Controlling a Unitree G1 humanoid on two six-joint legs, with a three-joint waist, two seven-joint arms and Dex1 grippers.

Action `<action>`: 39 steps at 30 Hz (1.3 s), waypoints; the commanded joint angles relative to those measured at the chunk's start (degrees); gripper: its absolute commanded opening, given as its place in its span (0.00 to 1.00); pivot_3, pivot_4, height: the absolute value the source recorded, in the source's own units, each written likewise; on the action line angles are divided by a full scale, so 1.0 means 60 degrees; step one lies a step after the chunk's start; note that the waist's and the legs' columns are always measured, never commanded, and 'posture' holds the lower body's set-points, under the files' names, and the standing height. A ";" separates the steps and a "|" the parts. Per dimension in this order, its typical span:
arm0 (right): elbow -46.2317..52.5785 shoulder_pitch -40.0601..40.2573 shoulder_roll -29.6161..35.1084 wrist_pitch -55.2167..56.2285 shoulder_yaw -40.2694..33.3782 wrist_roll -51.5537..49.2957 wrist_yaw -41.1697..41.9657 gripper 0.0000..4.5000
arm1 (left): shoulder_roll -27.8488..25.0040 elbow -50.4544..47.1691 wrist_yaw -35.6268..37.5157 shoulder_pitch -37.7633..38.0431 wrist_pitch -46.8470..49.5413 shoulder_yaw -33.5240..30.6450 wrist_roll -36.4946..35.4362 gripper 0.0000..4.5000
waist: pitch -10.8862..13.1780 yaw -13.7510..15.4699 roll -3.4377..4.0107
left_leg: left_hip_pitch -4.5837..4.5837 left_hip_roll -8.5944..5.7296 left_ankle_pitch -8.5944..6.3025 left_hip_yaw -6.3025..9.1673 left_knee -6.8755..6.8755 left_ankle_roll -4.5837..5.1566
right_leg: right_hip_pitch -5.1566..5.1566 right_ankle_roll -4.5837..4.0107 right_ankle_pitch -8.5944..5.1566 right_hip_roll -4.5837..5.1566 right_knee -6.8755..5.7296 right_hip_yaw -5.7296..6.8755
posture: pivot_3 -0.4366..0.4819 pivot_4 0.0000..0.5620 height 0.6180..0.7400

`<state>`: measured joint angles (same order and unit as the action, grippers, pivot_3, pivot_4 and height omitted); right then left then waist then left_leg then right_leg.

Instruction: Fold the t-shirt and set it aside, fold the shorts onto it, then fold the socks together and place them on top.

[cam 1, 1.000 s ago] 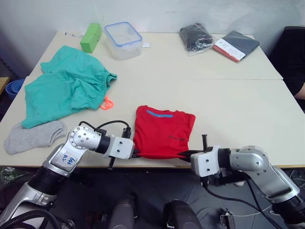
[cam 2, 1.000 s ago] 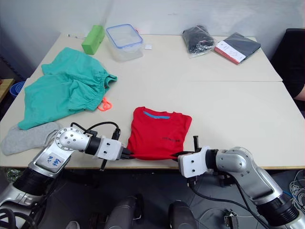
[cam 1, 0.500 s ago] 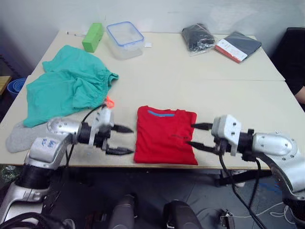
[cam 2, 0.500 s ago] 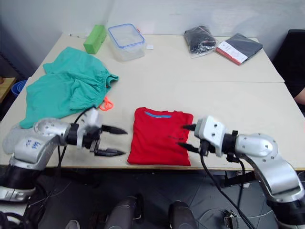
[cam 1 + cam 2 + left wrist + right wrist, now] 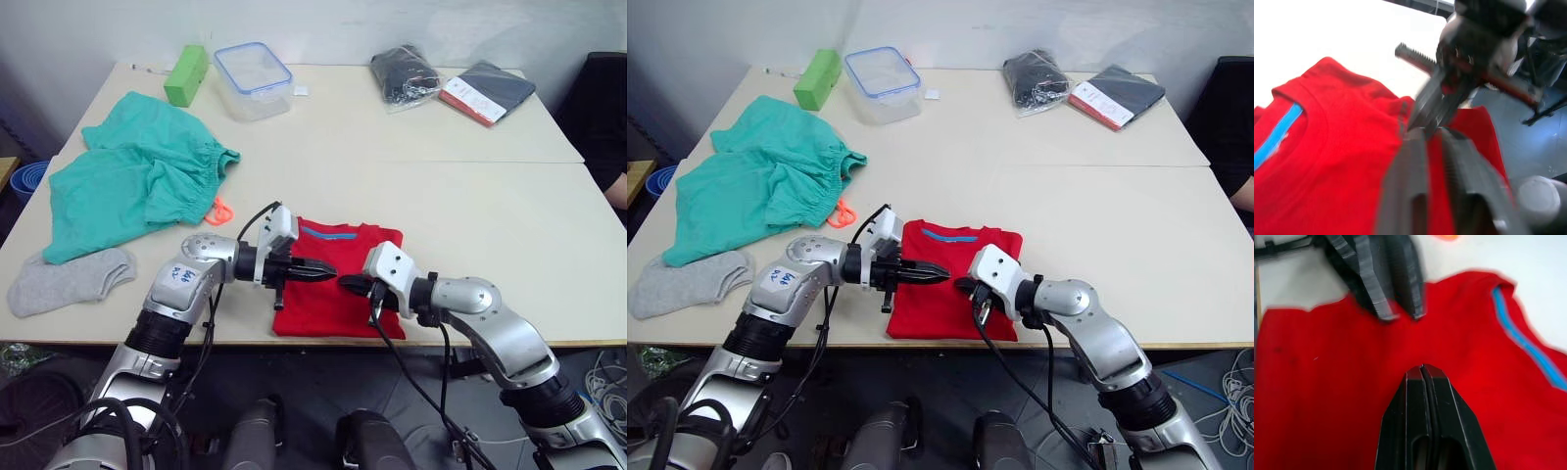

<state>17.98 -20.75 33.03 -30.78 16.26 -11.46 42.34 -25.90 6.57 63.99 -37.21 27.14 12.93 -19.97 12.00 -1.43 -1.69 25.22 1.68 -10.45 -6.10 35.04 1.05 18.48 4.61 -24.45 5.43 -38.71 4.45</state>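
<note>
The red t-shirt (image 5: 343, 251) lies folded into a rectangle near the table's front edge, its blue collar strip facing away from me. My left gripper (image 5: 315, 275) is shut and reaches in over the shirt's middle from its left side. My right gripper (image 5: 345, 284) is also shut and comes in from the right. The two sets of tips nearly meet, low over the red cloth (image 5: 1317, 362). The teal-green shorts (image 5: 127, 181) lie spread at the far left, their orange drawstring (image 5: 219, 211) showing. The grey socks (image 5: 69, 282) lie flat at the front left.
At the back left stand a green box (image 5: 187, 75) and a clear container with a blue rim (image 5: 253, 80). A black bag (image 5: 404, 75) and a dark folder (image 5: 487, 93) lie at the back right. The table (image 5: 490, 215) is bare to the right of the shirt.
Half a second ago both grippers stood open on either side of the shirt. They have since moved inward over its middle and shut. The shirt still lies in the same place.
</note>
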 commanded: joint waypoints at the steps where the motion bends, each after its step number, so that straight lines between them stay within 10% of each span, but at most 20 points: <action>1: -0.0437 -0.0133 -0.0101 0.0581 0.0139 0.0553 -0.0171 0.00 | 0.0193 0.0574 -0.0753 -0.0075 -0.0647 0.0446 0.1045 0.01 | 0.0000 -0.0007 0.0000 | -0.0003 0.0000 0.0000 -0.0001 0.0000 0.0000 | -0.0001 0.0000 0.0000 -0.0001 -0.0001 0.0000 | 0.48 0.27 1.00; 16: -0.4196 -0.1713 -0.0156 0.0803 -0.1555 0.1154 -0.1256 0.00 | 0.0161 0.1820 -0.1129 0.0126 -0.2157 0.0826 0.2382 0.01 | -0.0014 -0.0010 0.0005 | -0.0024 0.0000 0.0003 0.0001 0.0004 0.0002 | -0.0018 0.0000 0.0000 0.0004 -0.0017 0.0002 | 0.48 0.27 1.00; 30: 0.1642 0.0257 0.0007 -0.1612 -0.1241 -0.0377 -0.0470 0.00 | 0.0063 0.0785 -0.0920 0.0106 -0.1013 0.0128 0.1687 0.01 | -0.0013 -0.0006 0.0006 | 0.0000 0.0002 0.0001 0.0006 -0.0011 0.0002 | -0.0002 -0.0001 0.0000 0.0004 0.0002 0.0002 | 0.48 0.27 1.00; 39: 0.1631 0.2041 0.1678 -0.0549 -0.0793 0.0664 -0.0013 0.00 | 0.0224 0.5044 -0.1660 -0.1599 -0.2955 0.0006 0.2802 0.01 | -0.0019 0.0167 -0.0002 | -0.0016 -0.0003 -0.0003 0.0002 -0.0003 0.0009 | -0.0014 0.0004 0.0002 0.0008 0.0005 0.0005 | 0.48 0.27 1.00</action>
<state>26.11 -11.24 41.21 -34.27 12.89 -7.79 40.92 -23.82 31.20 56.17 -45.77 11.78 14.01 -5.48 11.89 -0.42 -1.70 25.11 1.67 -10.48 -6.09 35.02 1.11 18.38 4.63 -24.43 5.48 -38.67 4.48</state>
